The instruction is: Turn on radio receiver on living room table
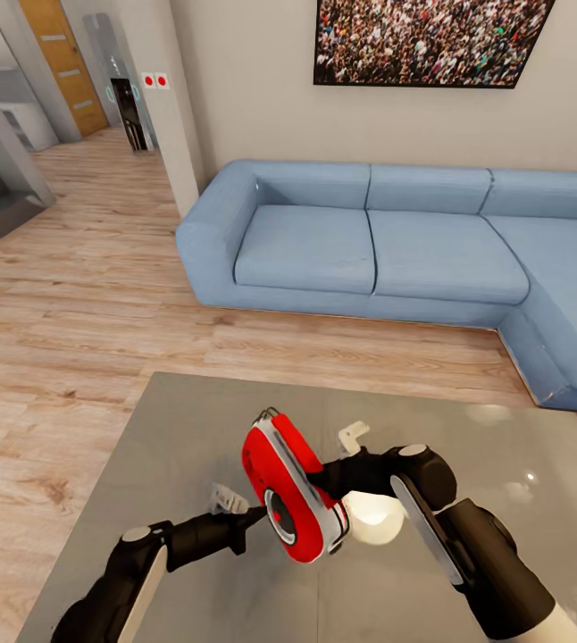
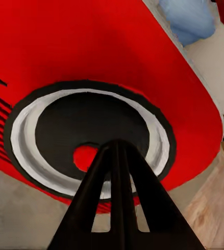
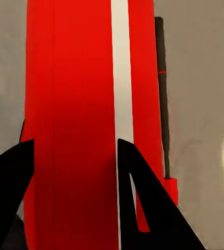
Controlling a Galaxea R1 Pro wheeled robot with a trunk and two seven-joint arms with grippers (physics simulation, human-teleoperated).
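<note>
So the right gripper (image 1: 331,500) is clamped on the red radio (image 1: 290,489), holding it tilted just above the table (image 1: 503,500). Left gripper (image 1: 255,515), fingers pressed together, pokes its dial (image 2: 91,140).

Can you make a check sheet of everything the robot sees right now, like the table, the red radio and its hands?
Surface: grey glossy table, bare wood floor around it.
Job's things: red radio tilted, held above the table.
Clutter: nothing seen.
Grippers: right gripper shut on the radio's sides; left gripper shut, tip at the radio's round dial.
Cables: nothing seen.
Surroundings: blue sofa behind the table, crowd picture on the wall, wooden door far left.
</note>
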